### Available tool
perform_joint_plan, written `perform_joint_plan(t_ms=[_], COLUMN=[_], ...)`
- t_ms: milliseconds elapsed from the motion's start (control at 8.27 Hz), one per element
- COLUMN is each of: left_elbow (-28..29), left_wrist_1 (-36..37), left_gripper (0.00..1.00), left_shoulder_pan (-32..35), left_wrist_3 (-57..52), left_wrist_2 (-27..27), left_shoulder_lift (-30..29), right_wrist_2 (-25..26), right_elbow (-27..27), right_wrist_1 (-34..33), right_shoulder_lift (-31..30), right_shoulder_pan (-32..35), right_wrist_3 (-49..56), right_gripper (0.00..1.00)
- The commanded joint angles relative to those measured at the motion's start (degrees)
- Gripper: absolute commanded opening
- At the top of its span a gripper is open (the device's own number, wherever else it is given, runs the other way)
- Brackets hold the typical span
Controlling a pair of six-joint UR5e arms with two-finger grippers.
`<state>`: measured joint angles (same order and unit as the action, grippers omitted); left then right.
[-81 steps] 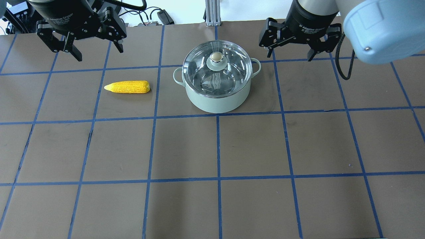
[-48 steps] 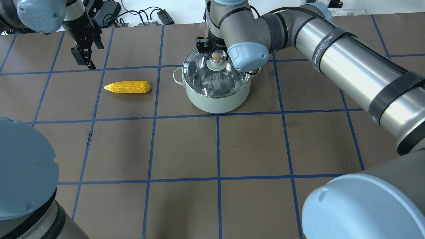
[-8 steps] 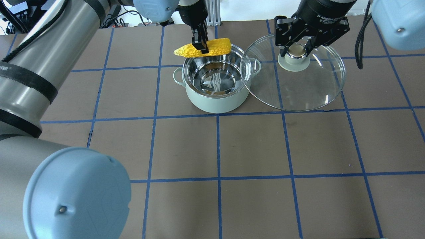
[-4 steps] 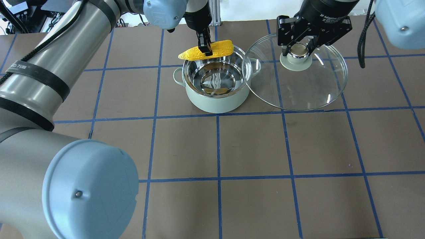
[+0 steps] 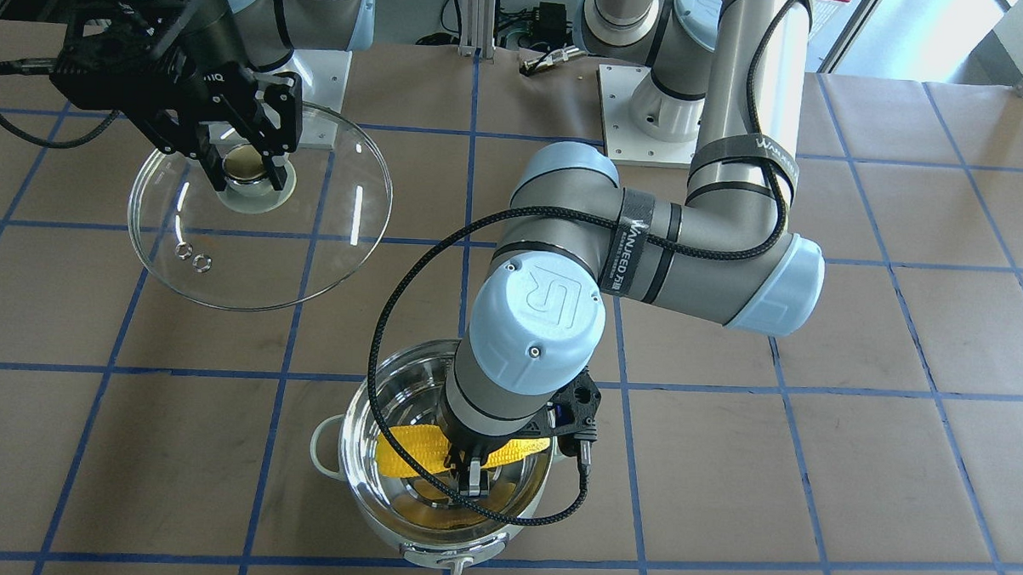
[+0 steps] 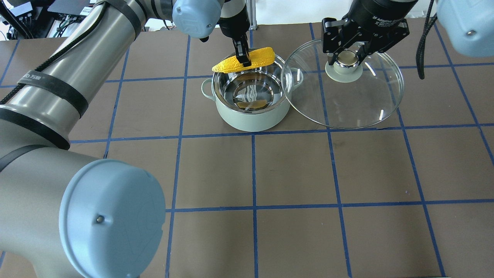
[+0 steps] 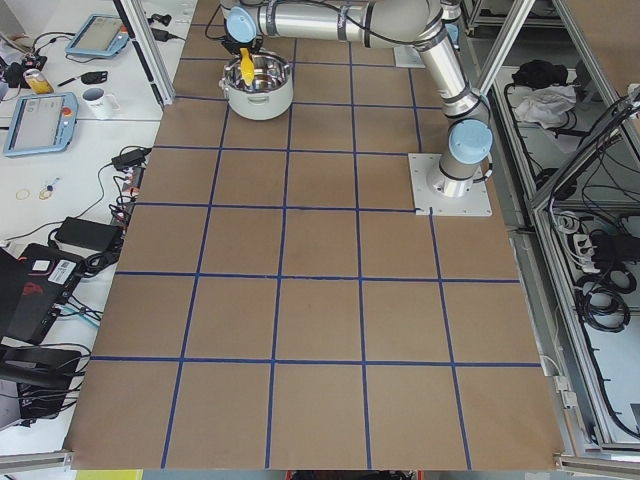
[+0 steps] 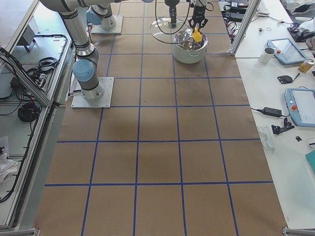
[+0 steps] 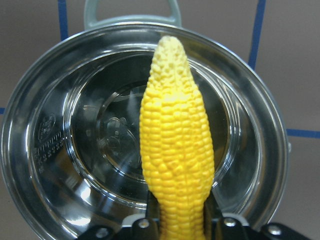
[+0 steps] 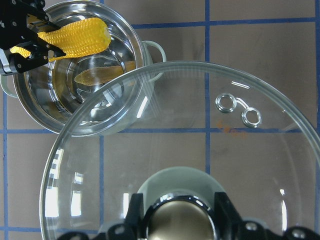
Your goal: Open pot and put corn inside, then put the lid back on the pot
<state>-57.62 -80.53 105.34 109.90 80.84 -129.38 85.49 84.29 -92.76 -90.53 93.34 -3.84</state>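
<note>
The pot (image 6: 251, 119) stands open on the table, its steel inside bare. My left gripper (image 6: 243, 58) is shut on the yellow corn (image 6: 257, 58) and holds it level over the pot's far rim. In the left wrist view the corn (image 9: 175, 140) hangs over the pot's opening (image 9: 90, 140). My right gripper (image 6: 347, 58) is shut on the knob of the glass lid (image 6: 347, 104) and holds it in the air to the right of the pot. In the front view the corn (image 5: 408, 454) is above the pot (image 5: 360, 495), and the lid (image 5: 257, 253) is held apart from it.
The table is brown paper with a grid of blue tape (image 6: 252, 170). My left arm's elbow (image 6: 112, 220) fills the near left of the overhead view. Cables and devices lie beyond the far edge (image 6: 189, 19).
My left gripper has carried the corn a little to the right, further over the pot's opening. The right gripper and the lid have hardly moved.
</note>
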Motion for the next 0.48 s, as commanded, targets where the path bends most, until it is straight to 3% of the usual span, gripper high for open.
perform_joint_plan(t_ms=[0, 363], left_elbow=[-0.12, -0.56], left_wrist_1=[0.82, 0.82], left_gripper=[0.0, 0.0], left_shoulder_pan=[0.3, 0.22], left_wrist_3=[-0.64, -2.93], left_wrist_2=[-1.12, -0.77], left_shoulder_lift=[-0.78, -0.87], right_wrist_2=[0.12, 0.38], right_elbow=[0.0, 0.0], right_wrist_1=[-0.05, 0.04], right_shoulder_lift=[0.0, 0.0], right_shoulder_pan=[-0.09, -0.09], right_wrist_3=[0.07, 0.07], right_gripper=[0.12, 0.12])
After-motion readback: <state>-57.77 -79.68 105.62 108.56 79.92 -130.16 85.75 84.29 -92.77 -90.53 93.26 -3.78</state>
